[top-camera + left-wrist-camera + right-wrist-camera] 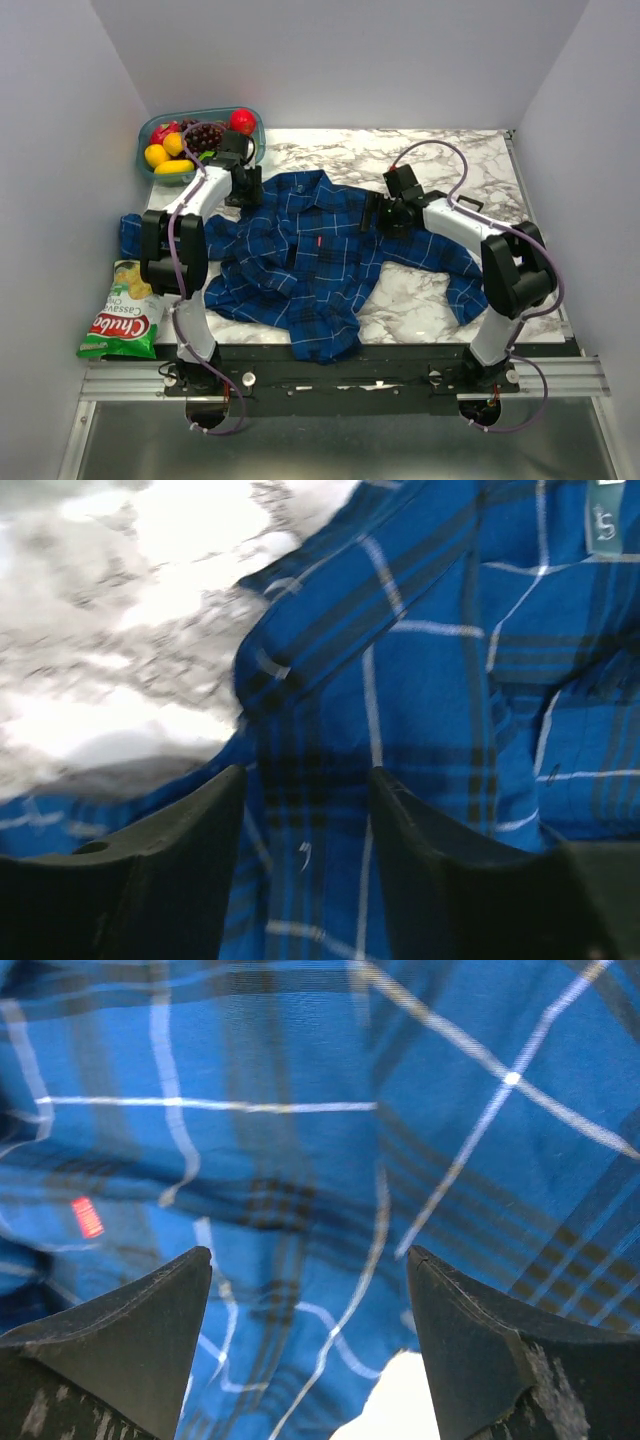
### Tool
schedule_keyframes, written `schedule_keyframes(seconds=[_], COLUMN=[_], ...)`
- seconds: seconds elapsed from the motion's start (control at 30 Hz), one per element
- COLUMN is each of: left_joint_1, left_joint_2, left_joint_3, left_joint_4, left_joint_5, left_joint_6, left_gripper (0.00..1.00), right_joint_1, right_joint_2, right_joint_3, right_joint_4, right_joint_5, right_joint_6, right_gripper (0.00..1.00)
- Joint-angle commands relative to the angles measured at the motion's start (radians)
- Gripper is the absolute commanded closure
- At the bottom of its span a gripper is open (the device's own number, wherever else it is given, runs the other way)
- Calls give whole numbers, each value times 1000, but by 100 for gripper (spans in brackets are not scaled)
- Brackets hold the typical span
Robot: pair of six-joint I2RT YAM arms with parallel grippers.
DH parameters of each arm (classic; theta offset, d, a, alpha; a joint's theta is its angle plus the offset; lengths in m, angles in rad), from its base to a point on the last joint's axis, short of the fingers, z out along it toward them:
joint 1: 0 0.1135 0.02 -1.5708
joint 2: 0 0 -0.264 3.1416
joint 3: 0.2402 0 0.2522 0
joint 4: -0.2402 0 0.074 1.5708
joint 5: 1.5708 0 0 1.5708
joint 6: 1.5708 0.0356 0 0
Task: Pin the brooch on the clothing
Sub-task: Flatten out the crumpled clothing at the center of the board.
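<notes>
Right gripper (308, 1260) stands wide apart and holds nothing; it hangs just above the plaid cloth, on the side of the shirt toward the right arm. The left gripper (306, 775) is also apart, a little less wide, and empty. It is over the cloth near the collar, where the marble table (450, 160) shows beside it.

Nearest to the arm bases, at the left, lies a bag of chips (120, 315). The hem of the shirt (300, 260) reaches the near table edge. The shirt lies spread but wrinkled, with its sleeves out to both sides. Near the middle of its front is a tiny red piece, which I take for the brooch (87, 1216). It sits on the cloth, to the left of the right gripper and apart from it. Whether it is pinned through or only lying there, I cannot tell.

I judge the brooch to be very light, hard and small, so the fingertips should take it by its edges. The cloth is soft and will fold and slide, so one gripper should press it flat beside the brooch. Farthest, a bowl of fruit (143, 165) stands at the back left corner.
</notes>
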Motion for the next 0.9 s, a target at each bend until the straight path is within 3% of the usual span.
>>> schedule_keyframes(seconds=[0.0, 0.07, 0.1, 0.2, 0.3, 0.63, 0.8, 0.87], left_joint_1=[-9, -9, -11, -11, -15, -31, -29, -29], left_joint_2=[103, 133, 159, 194, 234, 280, 285, 286], left_joint_3=[66, 86, 106, 143, 204, 396, 468, 470], left_joint_4=[-18, -18, -16, -1, 4, 60, 56, 50], left_joint_5=[134, 166, 192, 213, 208, 183, 199, 206], left_joint_6=[-20, -27, -36, -50, -56, -60, -49, -47], left_gripper=[56, 66, 78, 92, 99, 100, 100, 100], right_joint_1=[-45, -72, -83, -127, -163, -200, -122, -17], right_joint_2=[54, 67, 80, 110, 136, 198, -51, -135], right_joint_3=[15, 10, 10, 22, 56, 232, 136, 70], right_joint_4=[25, 25, 25, 25, 17, -81, -50, -29], right_joint_5=[-45, -50, -51, -65, -76, -34, 4, 31], right_joint_6=[20, 26, 28, 32, 31, -32, -38, -28], right_gripper=[14, 14, 14, 14, 14, 14, 12, 11])
